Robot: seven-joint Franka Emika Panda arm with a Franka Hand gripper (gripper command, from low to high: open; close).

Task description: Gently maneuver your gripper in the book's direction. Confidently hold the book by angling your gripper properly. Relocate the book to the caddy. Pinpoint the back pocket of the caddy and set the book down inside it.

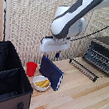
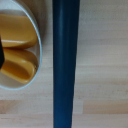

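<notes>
The dark navy-blue book [image 1: 51, 73] stands on its edge on the wooden table, tilted a little, just beyond the white bowl. My gripper [image 1: 56, 55] hangs right above the book's upper edge, open and holding nothing. In the wrist view the book's edge [image 2: 66, 64] runs as a dark band through the middle, with one dark fingertip [image 2: 1, 54] at the frame's border. The black fabric caddy [image 1: 7, 85] sits at the exterior view's left. Its back pocket [image 1: 1, 57] is the farther compartment and looks empty.
A red cup [image 1: 31, 68] stands between the caddy and the book. A white bowl [image 1: 40, 83] with yellow pieces lies in front of the book and also shows in the wrist view [image 2: 17, 50]. A toaster oven [image 1: 104, 53] with a pulled-out rack [image 1: 83, 68] is at the right.
</notes>
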